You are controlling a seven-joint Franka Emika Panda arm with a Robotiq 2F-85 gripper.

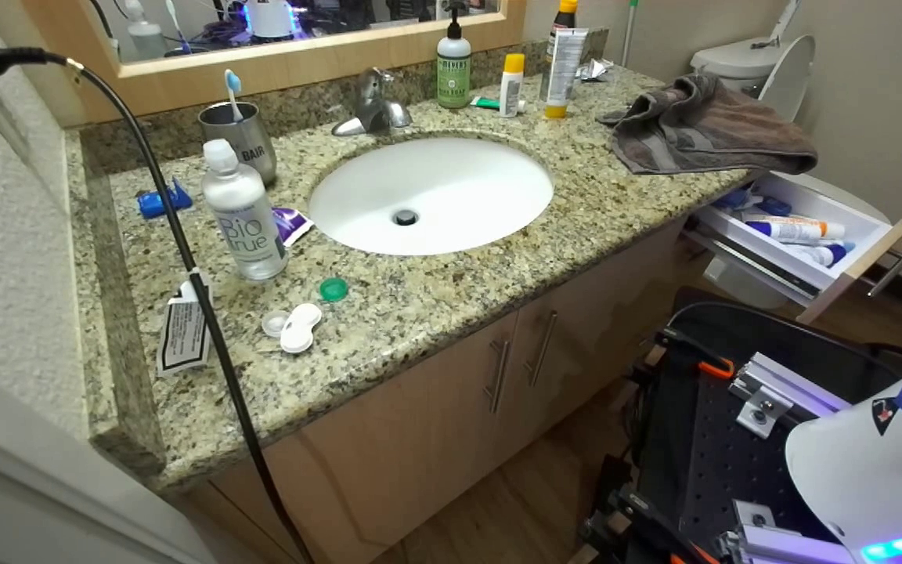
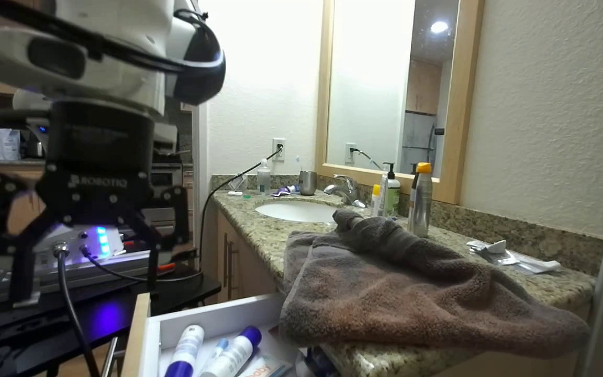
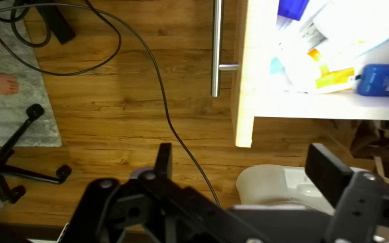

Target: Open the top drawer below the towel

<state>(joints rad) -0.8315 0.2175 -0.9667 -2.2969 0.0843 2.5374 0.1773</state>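
Jutting out below the gray-brown towel, the top drawer is seen standing open, with blue-capped tubes held inside and a metal bar handle fitted on its front. One end of the granite worktop is partly covered by the towel. Near the towel, an oval sink is set into the worktop. Well apart from the towel, the pincer is held in midair, its fingers spread wide.

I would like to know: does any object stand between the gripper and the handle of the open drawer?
No obstacle shows between the open gripper and the drawer handle. In the wrist view, a dark cord passes beside the handle, but it seems to lie on the floor below.
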